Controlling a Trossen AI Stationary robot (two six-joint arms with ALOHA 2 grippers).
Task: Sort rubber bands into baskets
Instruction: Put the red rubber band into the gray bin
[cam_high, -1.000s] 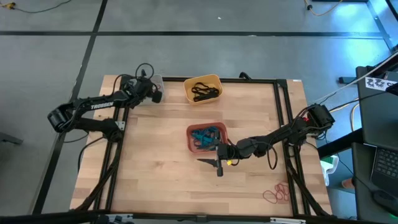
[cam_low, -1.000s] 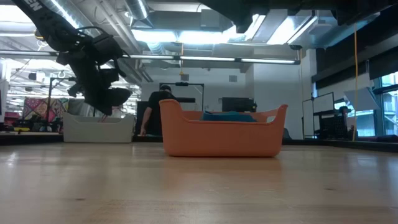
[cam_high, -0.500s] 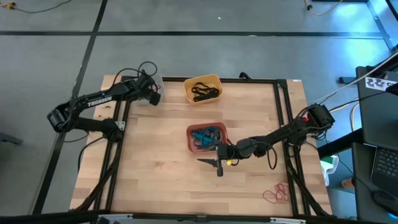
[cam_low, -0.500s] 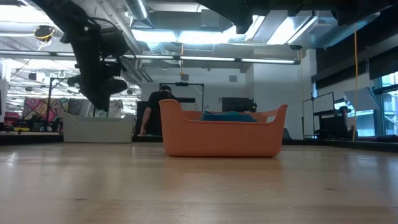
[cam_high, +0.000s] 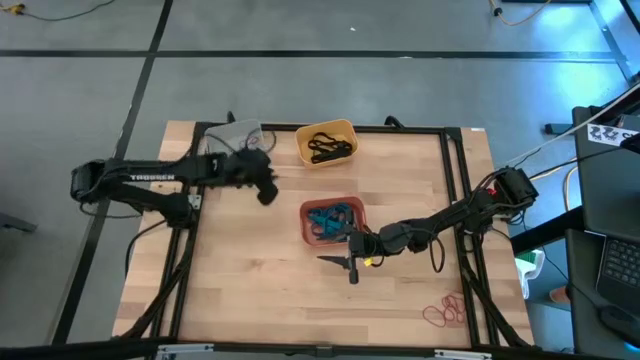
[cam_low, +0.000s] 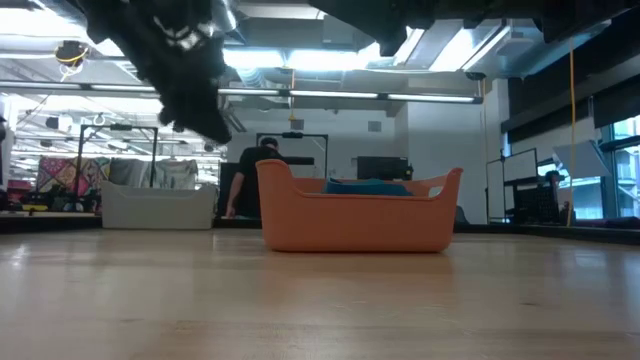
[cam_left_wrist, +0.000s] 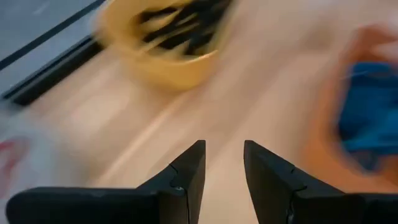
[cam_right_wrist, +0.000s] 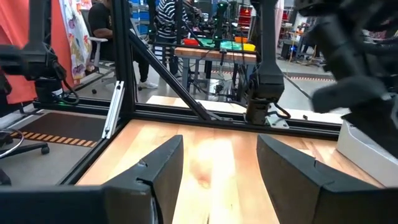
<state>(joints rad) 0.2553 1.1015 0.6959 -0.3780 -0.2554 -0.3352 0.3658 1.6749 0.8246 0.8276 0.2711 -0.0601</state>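
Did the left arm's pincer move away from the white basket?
Yes. The left pincer was over the white basket at the table's far edge; now it is out over the wood, nearer the salmon-red basket.

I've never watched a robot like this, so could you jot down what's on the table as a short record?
Baskets: pale grey plastic tub; yellow-orange plastic tub, black rubber bands inside; salmon-red plastic tub, blue rubber bands inside.
Loose items: red rubber bands near table corner.
Left pincer: open, empty, above the table.
Right pincer: open, beside salmon-red tub.
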